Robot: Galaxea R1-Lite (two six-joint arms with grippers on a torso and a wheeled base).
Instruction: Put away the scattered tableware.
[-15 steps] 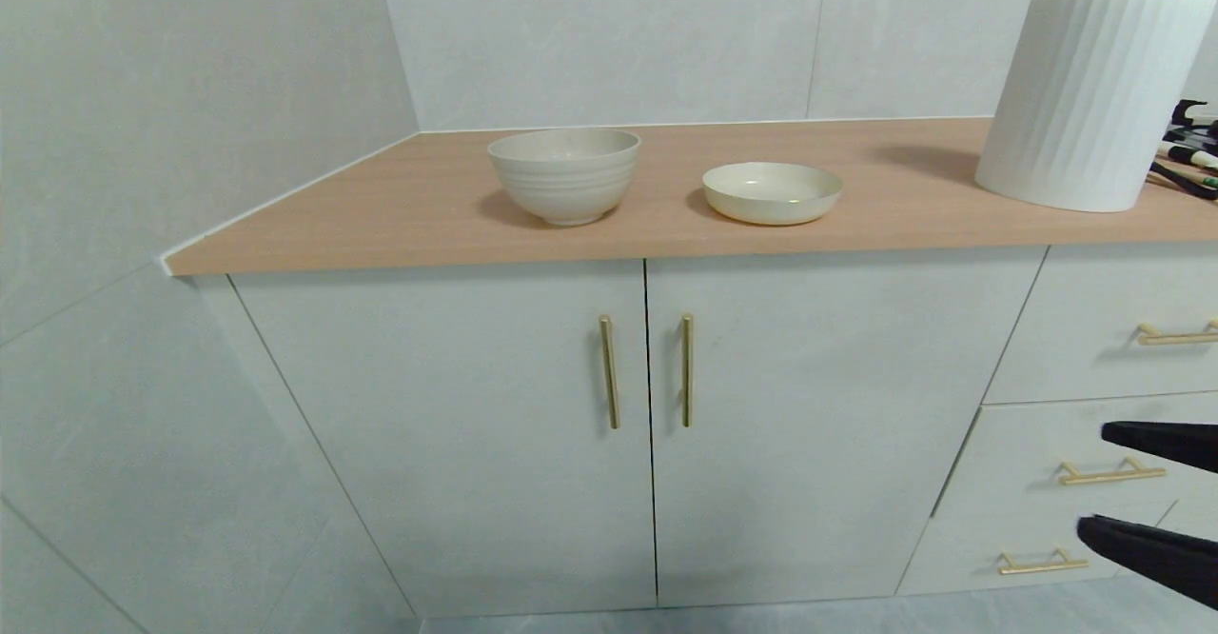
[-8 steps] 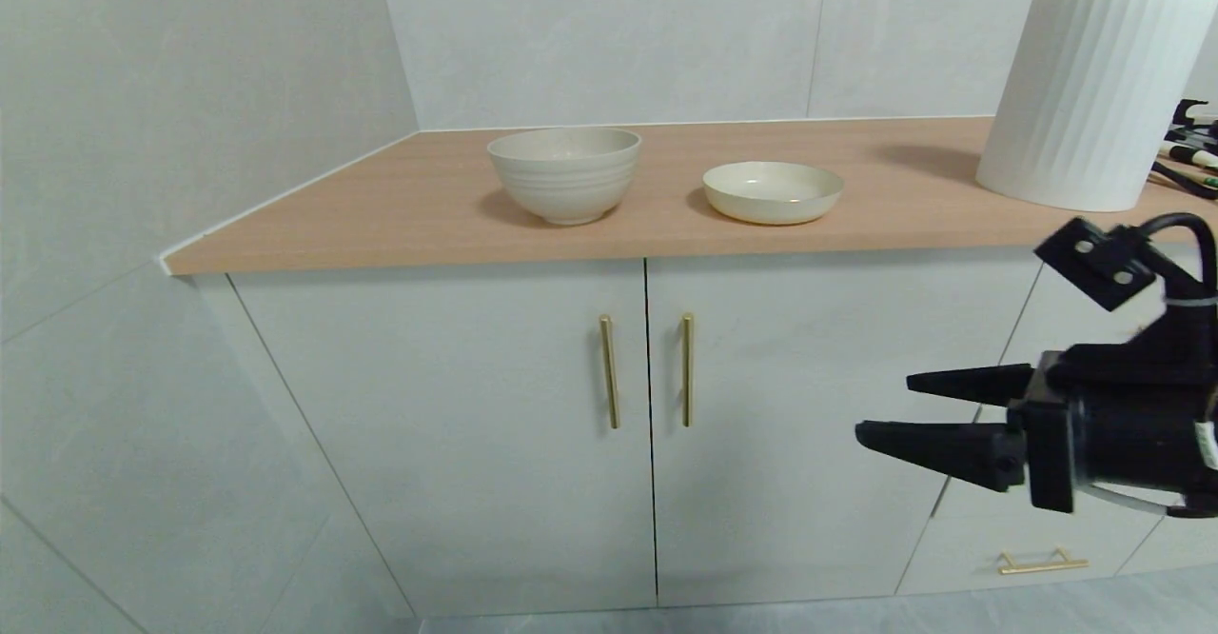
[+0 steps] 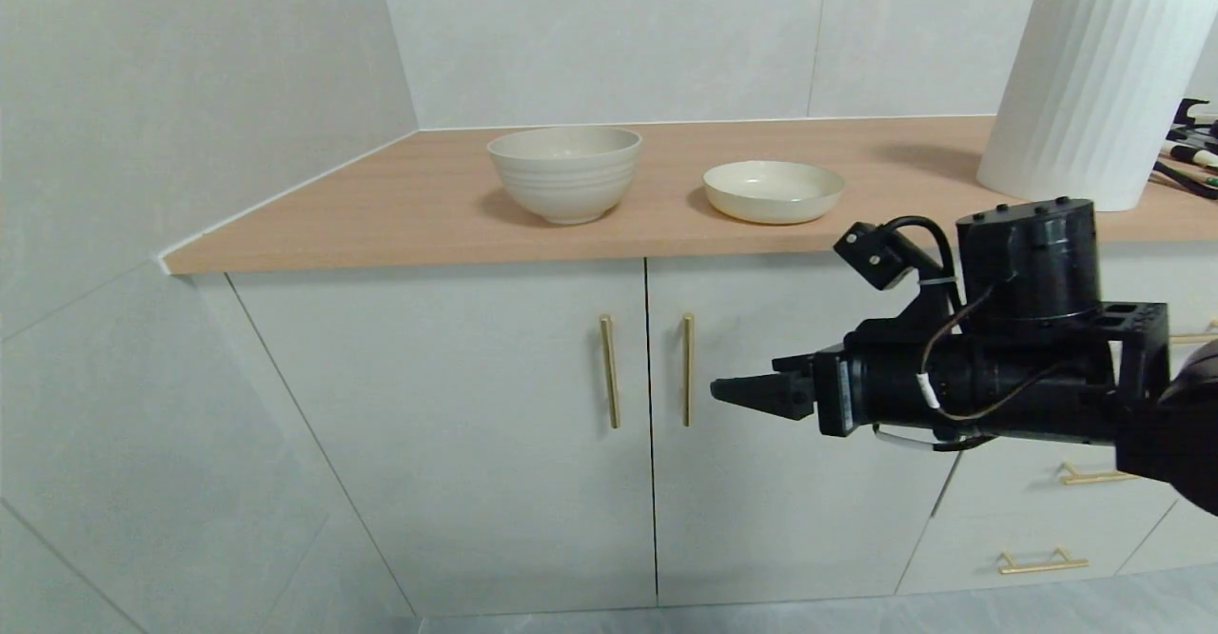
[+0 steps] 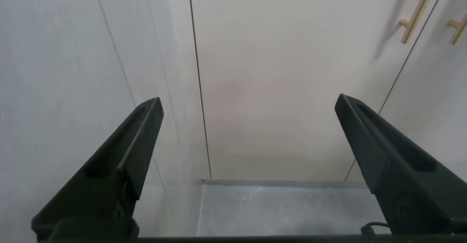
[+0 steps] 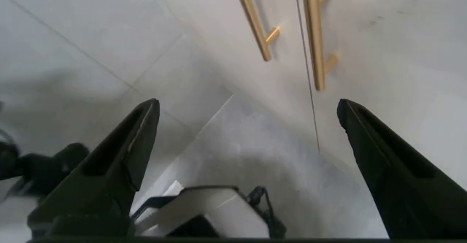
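Right pincer (image 3: 752, 380), jaws apart, sits level with the cabinet handle (image 3: 687, 369), likely to open storage for the bowl (image 3: 564, 174) and dish (image 3: 773, 192) on the desk (image 3: 381, 215); left pincer (image 4: 249, 104) likewise apart.

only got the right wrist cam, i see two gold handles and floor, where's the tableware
observer: up on the wooden counter: a ribbed bowl and a shallow dish to its right, apart.
operator: which handle am i nearer
observer: the right gripper points at the right door handle, short of it, at handle height.
operator: left arm
observer: the left gripper is open, low, facing a cabinet panel near the floor.
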